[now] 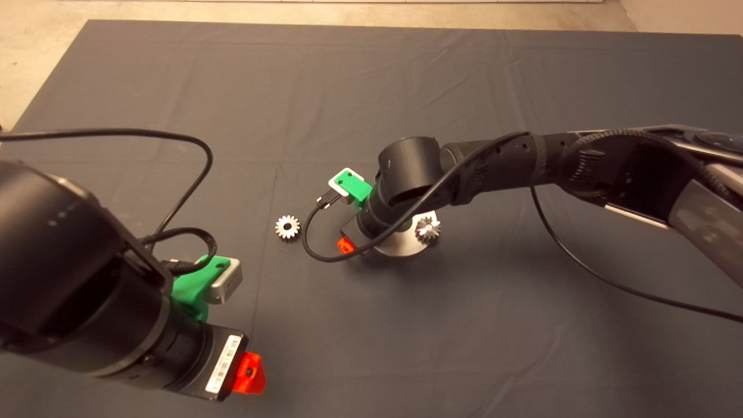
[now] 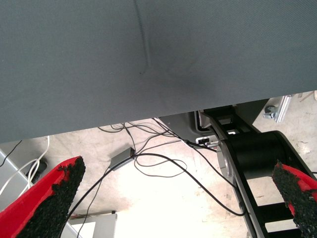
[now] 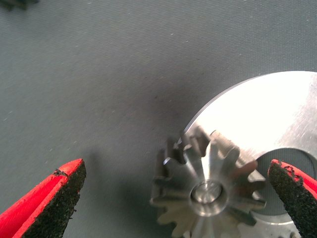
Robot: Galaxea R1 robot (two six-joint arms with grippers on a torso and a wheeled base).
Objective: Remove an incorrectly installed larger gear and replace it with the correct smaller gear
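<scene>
Hovering low over a round silver plate [image 1: 406, 247] near the middle of the counter [image 1: 371, 87], the right gripper [image 3: 173, 198] has its fingers spread wide, grasping nothing. Between them, in the right wrist view, sits the larger gear [image 3: 208, 191], seated on a pin at the plate's edge and slightly closer to one finger than the other. The step in hand looks like the approach to pull this gear off; next the gripper would need to centre, descend around it, close and lift straight up. A smaller gear [image 1: 287, 226] lies loose on the mat just beside the plate, toward the counter's left edge. The larger gear [image 1: 428, 227] sits on the plate's right side. The left gripper [image 1: 249, 374] waits released near the front left corner. Open mat surrounds the plate, well clear of every edge.
</scene>
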